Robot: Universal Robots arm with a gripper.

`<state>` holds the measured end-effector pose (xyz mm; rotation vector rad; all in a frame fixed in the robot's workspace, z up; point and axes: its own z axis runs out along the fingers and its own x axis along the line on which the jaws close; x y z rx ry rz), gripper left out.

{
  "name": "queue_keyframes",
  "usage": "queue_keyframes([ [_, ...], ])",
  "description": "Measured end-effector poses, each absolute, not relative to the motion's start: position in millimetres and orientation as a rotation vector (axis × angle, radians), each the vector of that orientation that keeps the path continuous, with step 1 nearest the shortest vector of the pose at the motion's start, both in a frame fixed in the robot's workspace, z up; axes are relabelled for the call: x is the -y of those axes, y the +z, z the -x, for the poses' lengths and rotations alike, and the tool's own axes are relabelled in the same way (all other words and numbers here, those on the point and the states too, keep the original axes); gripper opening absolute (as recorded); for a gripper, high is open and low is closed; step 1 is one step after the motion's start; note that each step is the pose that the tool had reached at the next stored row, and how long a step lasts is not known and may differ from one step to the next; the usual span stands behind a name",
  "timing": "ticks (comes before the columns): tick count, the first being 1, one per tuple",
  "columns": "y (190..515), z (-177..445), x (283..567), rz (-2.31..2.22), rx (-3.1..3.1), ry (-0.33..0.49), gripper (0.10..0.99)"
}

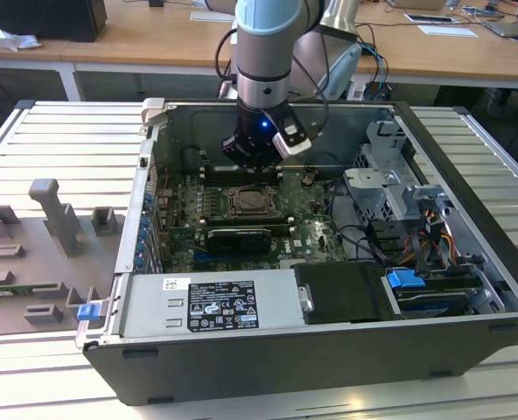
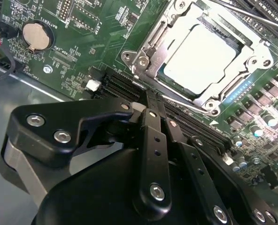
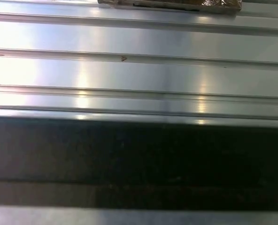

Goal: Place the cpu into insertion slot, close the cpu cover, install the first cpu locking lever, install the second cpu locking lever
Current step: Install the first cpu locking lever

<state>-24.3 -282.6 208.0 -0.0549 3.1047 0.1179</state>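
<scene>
Second wrist view puts the cpu (image 2: pixel 202 58) in the upper right of the frame, seated flat in the insertion slot (image 2: pixel 150 70) with the cpu cover (image 2: pixel 242 86) closed around it. Just below it, at frame centre, the gripper (image 2: pixel 148 105) has its fingers pressed together, clenched on nothing. With the chip and cover down, the levers seem the step in hand, and I judge a slow, steady press best.

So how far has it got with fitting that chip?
The cpu already sits in the insertion slot, and the cpu cover lies closed over it. The gripper hangs empty near the socket's edge. Whether either locking lever is latched yet, I cannot tell, so the levers may be what is left.
</scene>
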Motion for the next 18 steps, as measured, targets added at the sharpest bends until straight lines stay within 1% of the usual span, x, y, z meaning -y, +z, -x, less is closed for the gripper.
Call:
queue_keyframes([
  [6, 203, 23, 283, 0.056, -3.106, 0.096, 0.106],
  [13, 202, 23, 283, 0.055, -3.106, 0.093, 0.106],
  [18, 215, 23, 282, 0.055, -3.106, 0.093, 0.106],
])
